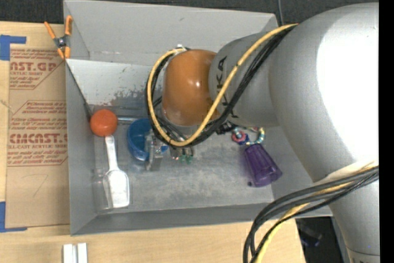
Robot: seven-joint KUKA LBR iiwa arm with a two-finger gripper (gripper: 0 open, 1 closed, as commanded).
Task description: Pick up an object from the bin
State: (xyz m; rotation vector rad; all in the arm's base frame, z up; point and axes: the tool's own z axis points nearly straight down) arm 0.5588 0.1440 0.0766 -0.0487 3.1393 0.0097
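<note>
Blue round thing (138,137) left of centre; gripper (159,154) just beside it.

Ball (103,122) left of cup (139,138)

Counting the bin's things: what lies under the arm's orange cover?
A blue thing pokes out lower left of the orange cover, a small green bit below it; the floor beneath is hidden.
</note>
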